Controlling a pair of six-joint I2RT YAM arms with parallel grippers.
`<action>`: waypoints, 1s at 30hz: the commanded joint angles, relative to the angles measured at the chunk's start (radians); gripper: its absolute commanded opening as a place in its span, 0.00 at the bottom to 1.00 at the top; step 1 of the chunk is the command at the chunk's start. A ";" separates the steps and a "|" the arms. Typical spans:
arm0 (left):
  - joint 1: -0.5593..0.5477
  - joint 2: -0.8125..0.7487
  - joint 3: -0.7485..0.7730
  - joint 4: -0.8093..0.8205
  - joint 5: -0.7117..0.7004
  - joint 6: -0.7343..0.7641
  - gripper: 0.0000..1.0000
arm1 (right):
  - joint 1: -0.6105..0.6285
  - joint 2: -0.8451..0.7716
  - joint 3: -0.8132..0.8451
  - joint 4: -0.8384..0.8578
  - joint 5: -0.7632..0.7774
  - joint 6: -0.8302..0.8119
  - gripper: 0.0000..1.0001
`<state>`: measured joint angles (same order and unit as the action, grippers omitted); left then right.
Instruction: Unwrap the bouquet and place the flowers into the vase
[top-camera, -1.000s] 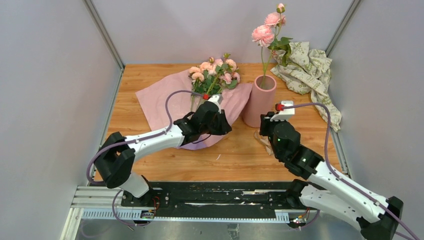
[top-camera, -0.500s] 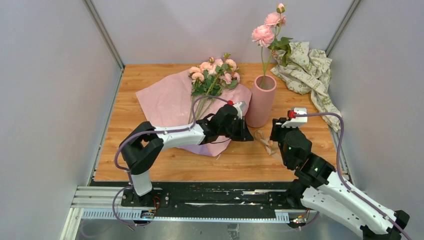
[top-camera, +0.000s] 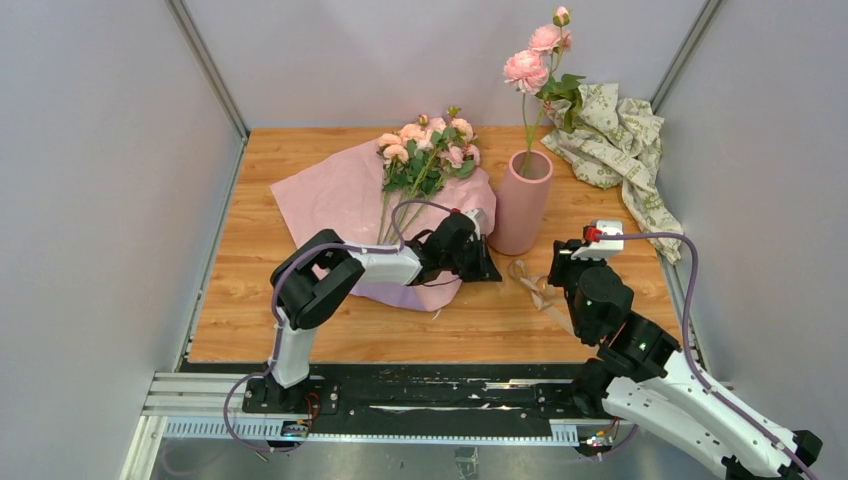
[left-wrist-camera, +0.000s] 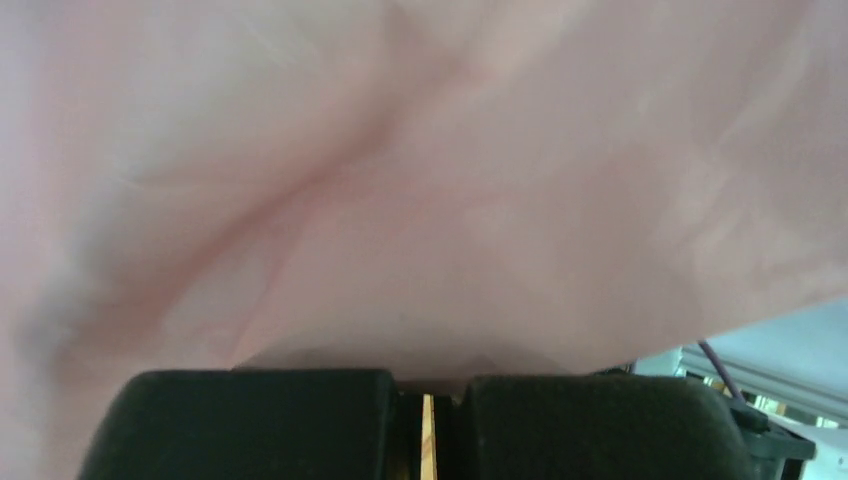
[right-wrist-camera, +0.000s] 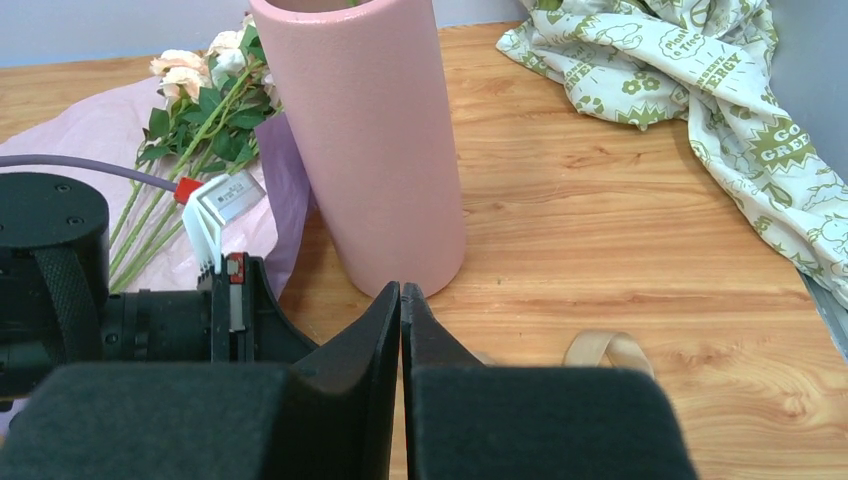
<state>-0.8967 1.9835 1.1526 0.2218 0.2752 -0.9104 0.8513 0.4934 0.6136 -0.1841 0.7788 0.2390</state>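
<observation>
- On the wooden table (top-camera: 250, 300), seen from above, the pink wrapping paper (top-camera: 335, 195) lies spread open. The peach-pink flowers (top-camera: 430, 145) rest on it, blooms toward the back wall.
- My left gripper (top-camera: 485, 268) sits at the paper's right edge, just beside the foot of the pink vase (top-camera: 520, 205). The vase stands upright with a tall stem (top-camera: 528, 65) of larger blooms in it.
- My right gripper (top-camera: 558, 262) is near the vase's right side, above a tan ribbon (top-camera: 528, 280) lying loose on the wood. Crumpled patterned paper (top-camera: 620, 135) lies in the back right corner.
- In my left wrist view, the left gripper (left-wrist-camera: 428, 385) is closed to a sliver. Pink paper (left-wrist-camera: 420, 180) fills the view at the tips; I cannot tell whether it is pinched.
- In my right wrist view, the right gripper (right-wrist-camera: 401, 295) is closed and empty, pointing at the base of the vase (right-wrist-camera: 370, 130). The flowers (right-wrist-camera: 205, 80) lie to its left and the ribbon (right-wrist-camera: 605, 350) to the right.
</observation>
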 joint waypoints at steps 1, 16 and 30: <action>0.042 0.031 -0.023 0.095 0.017 -0.034 0.00 | 0.011 0.001 0.005 -0.012 0.024 -0.023 0.06; 0.087 0.199 0.037 0.158 0.037 -0.085 0.00 | 0.010 0.042 0.015 0.005 0.023 -0.036 0.05; 0.102 0.265 0.095 0.160 0.002 -0.079 0.00 | 0.000 0.061 0.002 0.027 0.020 -0.047 0.03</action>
<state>-0.8043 2.1864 1.2285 0.4213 0.3096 -1.0103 0.8513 0.5545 0.6136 -0.1799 0.7788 0.2100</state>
